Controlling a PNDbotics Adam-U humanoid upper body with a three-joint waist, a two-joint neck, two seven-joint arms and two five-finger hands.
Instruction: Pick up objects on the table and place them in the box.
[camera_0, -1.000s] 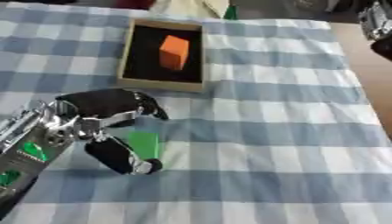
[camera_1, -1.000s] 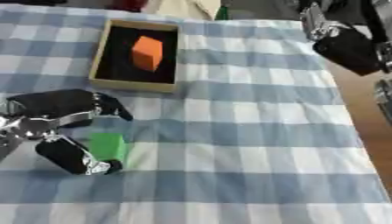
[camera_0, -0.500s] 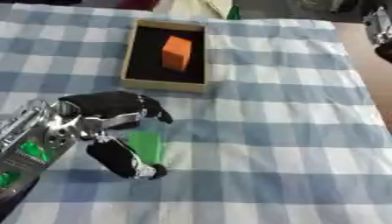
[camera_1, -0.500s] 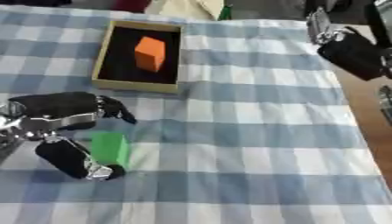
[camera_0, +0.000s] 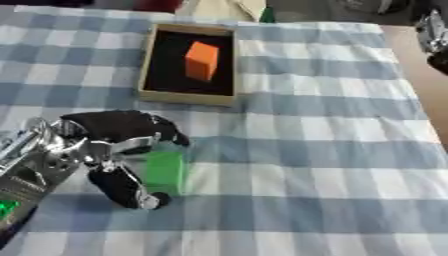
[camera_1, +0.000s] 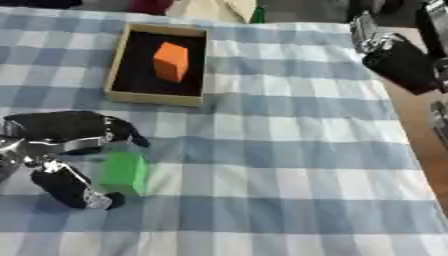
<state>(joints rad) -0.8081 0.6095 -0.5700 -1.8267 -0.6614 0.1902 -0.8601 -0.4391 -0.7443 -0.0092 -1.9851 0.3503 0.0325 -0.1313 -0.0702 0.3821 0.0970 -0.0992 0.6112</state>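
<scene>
While the left hand (camera_0: 109, 150) straddles the green block (camera_0: 164, 171), fingers above and thumb below, spread and not yet closed, it should pinch the block squarely before lifting toward the box (camera_0: 144, 65) holding the orange block (camera_0: 201, 60).

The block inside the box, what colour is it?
Orange. The block stands in the box, clearest in the left eye view.
</scene>
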